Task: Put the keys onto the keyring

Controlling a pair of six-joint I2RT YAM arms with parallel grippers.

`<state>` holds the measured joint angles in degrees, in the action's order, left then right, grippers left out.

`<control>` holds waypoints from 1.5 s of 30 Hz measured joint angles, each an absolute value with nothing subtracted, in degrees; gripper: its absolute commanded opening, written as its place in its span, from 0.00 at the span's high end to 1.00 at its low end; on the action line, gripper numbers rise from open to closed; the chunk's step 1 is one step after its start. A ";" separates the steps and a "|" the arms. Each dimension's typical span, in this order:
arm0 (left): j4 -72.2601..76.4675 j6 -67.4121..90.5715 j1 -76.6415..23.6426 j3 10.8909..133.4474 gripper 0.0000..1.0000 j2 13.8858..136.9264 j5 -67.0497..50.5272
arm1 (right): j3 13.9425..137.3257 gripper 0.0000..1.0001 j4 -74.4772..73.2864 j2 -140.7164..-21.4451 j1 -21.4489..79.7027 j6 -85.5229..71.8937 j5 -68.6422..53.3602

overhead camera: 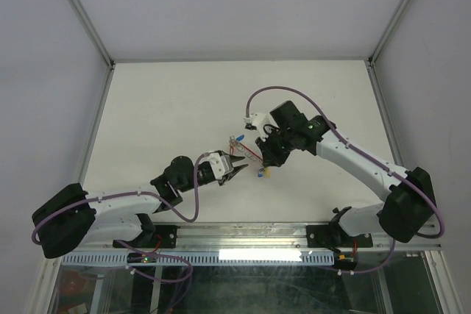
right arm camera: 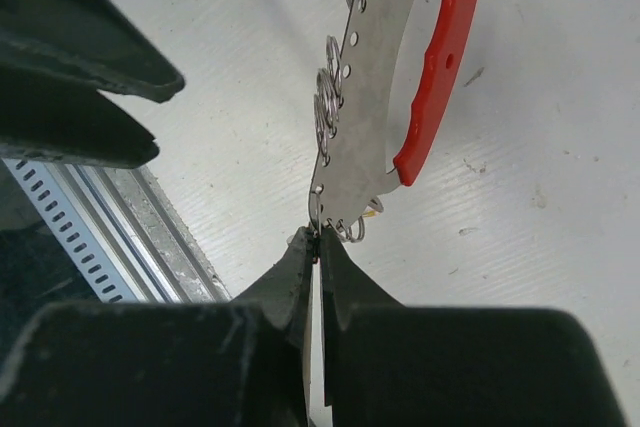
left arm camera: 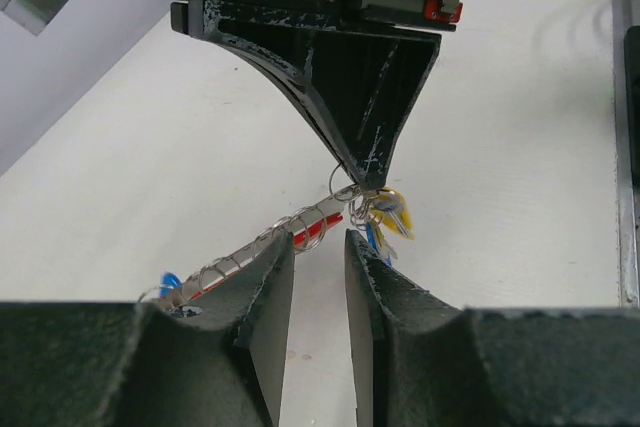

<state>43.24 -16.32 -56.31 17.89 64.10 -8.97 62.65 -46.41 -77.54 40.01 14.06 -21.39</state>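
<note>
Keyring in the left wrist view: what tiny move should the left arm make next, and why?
Probably move the left gripper forward to the keyring, still open. Its jaws stand partly open with the keyring showing beyond their tips, while the right gripper, jaws shut, pinches the keyring's end, so a second grip looks within reach.

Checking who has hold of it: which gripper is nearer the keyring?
Right. The right gripper pinches the keyring at its end; the left gripper, fingers apart, sits close beside it.
</note>
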 measured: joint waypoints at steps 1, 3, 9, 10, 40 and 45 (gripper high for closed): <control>43.20 -16.34 -55.70 18.00 0.73 64.31 -9.89 | 62.65 1.00 -46.46 -77.36 40.32 14.79 -21.26; 43.24 -16.58 -55.00 18.39 0.68 65.56 -12.05 | 62.65 1.00 -47.00 -77.30 40.93 16.08 -21.10; 41.25 -19.22 -55.02 21.10 0.54 70.59 -16.88 | 63.35 1.00 -51.29 -78.02 41.91 18.70 -21.21; 41.01 -19.94 -55.02 21.78 0.53 71.00 -17.39 | 63.88 1.00 -52.25 -78.54 41.98 19.09 -21.21; 28.95 -29.04 -55.11 31.53 0.61 78.81 -27.57 | 66.65 1.00 -57.28 -81.03 44.58 21.39 -23.73; 27.27 -29.87 -55.16 32.69 0.69 79.64 -29.04 | 66.65 1.00 -57.28 -81.03 44.69 21.39 -24.10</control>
<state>27.27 -29.87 -55.16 32.69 79.64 -29.04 66.65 -57.28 -81.03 44.69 21.39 -24.10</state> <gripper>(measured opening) 0.345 0.015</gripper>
